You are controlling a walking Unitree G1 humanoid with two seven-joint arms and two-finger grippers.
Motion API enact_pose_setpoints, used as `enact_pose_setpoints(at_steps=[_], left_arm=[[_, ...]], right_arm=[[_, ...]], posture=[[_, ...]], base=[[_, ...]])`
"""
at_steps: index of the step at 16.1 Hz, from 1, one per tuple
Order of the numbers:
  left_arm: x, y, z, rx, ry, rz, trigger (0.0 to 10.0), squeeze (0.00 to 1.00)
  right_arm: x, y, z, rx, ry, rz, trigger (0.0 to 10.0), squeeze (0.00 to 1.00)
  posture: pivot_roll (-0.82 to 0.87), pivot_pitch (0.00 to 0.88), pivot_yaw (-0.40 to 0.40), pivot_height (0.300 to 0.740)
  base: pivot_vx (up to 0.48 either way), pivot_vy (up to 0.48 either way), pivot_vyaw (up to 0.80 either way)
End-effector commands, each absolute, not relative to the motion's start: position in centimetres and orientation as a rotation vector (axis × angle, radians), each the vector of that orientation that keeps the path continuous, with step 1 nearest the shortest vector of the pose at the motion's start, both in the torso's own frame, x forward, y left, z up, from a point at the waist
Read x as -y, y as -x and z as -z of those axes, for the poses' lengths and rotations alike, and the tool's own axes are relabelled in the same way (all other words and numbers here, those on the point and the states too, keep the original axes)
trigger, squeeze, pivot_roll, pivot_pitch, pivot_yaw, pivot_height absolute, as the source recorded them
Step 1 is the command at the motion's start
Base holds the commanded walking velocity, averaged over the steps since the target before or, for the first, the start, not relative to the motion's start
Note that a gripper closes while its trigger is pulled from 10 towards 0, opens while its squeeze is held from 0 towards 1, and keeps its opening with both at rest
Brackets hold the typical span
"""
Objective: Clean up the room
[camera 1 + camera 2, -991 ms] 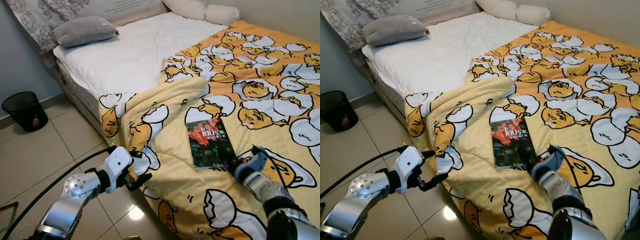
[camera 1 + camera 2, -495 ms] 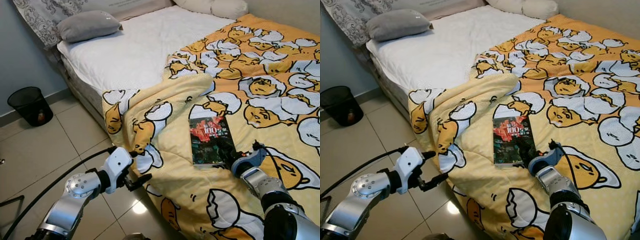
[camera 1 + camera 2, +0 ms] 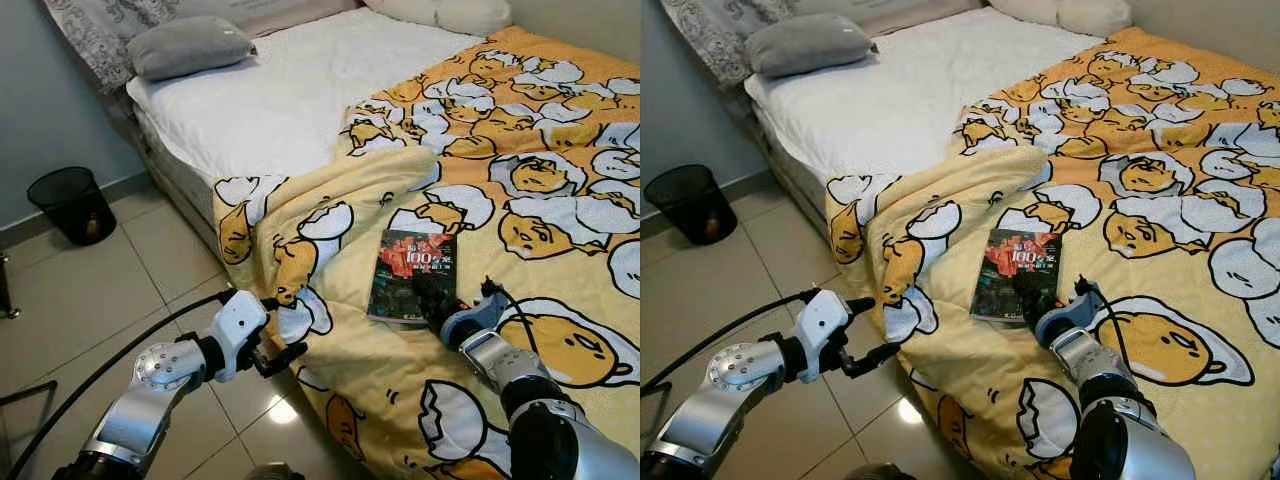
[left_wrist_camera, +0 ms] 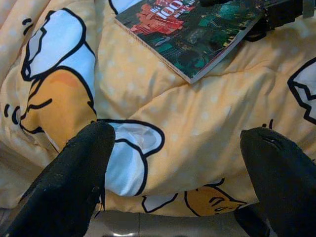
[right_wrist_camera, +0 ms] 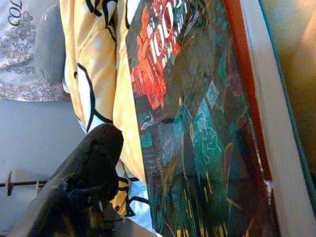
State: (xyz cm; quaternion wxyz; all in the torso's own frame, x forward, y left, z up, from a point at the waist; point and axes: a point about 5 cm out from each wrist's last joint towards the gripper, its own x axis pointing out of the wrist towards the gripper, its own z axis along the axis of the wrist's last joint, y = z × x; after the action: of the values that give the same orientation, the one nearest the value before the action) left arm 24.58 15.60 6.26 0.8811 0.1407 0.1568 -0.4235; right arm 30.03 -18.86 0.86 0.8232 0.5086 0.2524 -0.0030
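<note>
Reading "100", book cover

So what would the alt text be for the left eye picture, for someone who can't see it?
The robot's right gripper reaches onto a book lying on a yellow egg-patterned blanket on a bed. Its left gripper hovers open near the blanket's hanging edge, above the tiled floor.

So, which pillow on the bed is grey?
The small pillow at the head corner nearest the black bin; the pillow beside the wall is cream.
</note>
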Motion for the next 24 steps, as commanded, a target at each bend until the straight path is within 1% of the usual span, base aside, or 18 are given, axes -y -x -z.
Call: enact_pose_setpoints(at_steps=[1, 4, 7, 10, 13, 15, 16, 18, 20, 24], left_arm=[[-15.8, -24.7, -6.2, -0.33, -0.303, 0.88, 10.0, 0.14], [-16.0, -24.9, -5.7, -0.326, -0.302, 0.864, 10.0, 0.13], [-15.5, -25.0, -6.3, -0.298, -0.285, 0.873, 10.0, 0.13], [-14.8, -25.4, -7.1, -0.258, -0.265, 0.886, 10.0, 0.13], [-13.2, -26.3, -9.4, -0.19, -0.209, 0.906, 10.0, 0.14], [-12.8, -26.2, -9.4, -0.196, -0.21, 0.919, 10.0, 0.13], [-12.8, -26.2, -9.4, -0.201, -0.208, 0.923, 10.0, 0.14], [-12.6, -25.5, -9.0, -0.263, -0.176, 0.996, 10.0, 0.14], [-12.7, -24.9, -9.0, -0.305, -0.144, 1.052, 10.0, 0.14], [-13.6, -25.2, -9.2, -0.299, -0.156, 1.019, 10.0, 0.14]], right_arm=[[18.6, -30.9, -1.7, -0.514, -1.07, -0.011, 0.0, 0.0], [19.9, -31.0, -2.2, -0.474, -1.076, 0.005, 0.0, 0.0], [20.5, -30.9, -2.2, -0.459, -1.076, 0.012, 0.0, 0.0], [20.8, -30.6, -2.0, -0.452, -1.068, 0.018, 0.0, 0.0], [20.7, -30.6, -2.3, -0.427, -1.061, -0.01, 0.0, 0.0], [20.6, -30.4, -2.1, -0.438, -1.034, -0.018, 0.0, 0.0], [20.6, -30.4, -2.1, -0.431, -1.051, -0.021, 0.0, 0.0], [21.0, -30.1, -2.2, -0.399, -1.077, -0.007, 0.0, 0.0], [21.1, -29.8, -2.2, -0.393, -1.057, -0.022, 0.0, 0.0], [21.2, -29.6, -3.0, -0.346, -1.082, -0.047, 0.0, 0.0]], posture=[[0.06, 0.0, 0.064, 0.74], [0.04, 0.0, 0.063, 0.74], [0.02, 0.0, 0.067, 0.74], [-0.01, 0.0, 0.079, 0.74], [-0.02, 0.0, 0.081, 0.74], [-0.03, 0.0, 0.087, 0.74], [-0.03, 0.0, 0.087, 0.74], [-0.04, 0.0, 0.092, 0.74], [-0.05, 0.0, 0.104, 0.74], [-0.05, 0.0, 0.109, 0.74]], base=[[0.0, 0.0, 0.0], [0.0, 0.0, 0.0], [0.0, 0.0, 0.0], [0.0, 0.0, 0.0], [0.0, 0.0, 0.0], [0.0, 0.0, 0.0], [0.0, 0.0, 0.0], [0.0, 0.0, 0.0], [0.0, 0.0, 0.0], [0.0, 0.0, 0.0]])
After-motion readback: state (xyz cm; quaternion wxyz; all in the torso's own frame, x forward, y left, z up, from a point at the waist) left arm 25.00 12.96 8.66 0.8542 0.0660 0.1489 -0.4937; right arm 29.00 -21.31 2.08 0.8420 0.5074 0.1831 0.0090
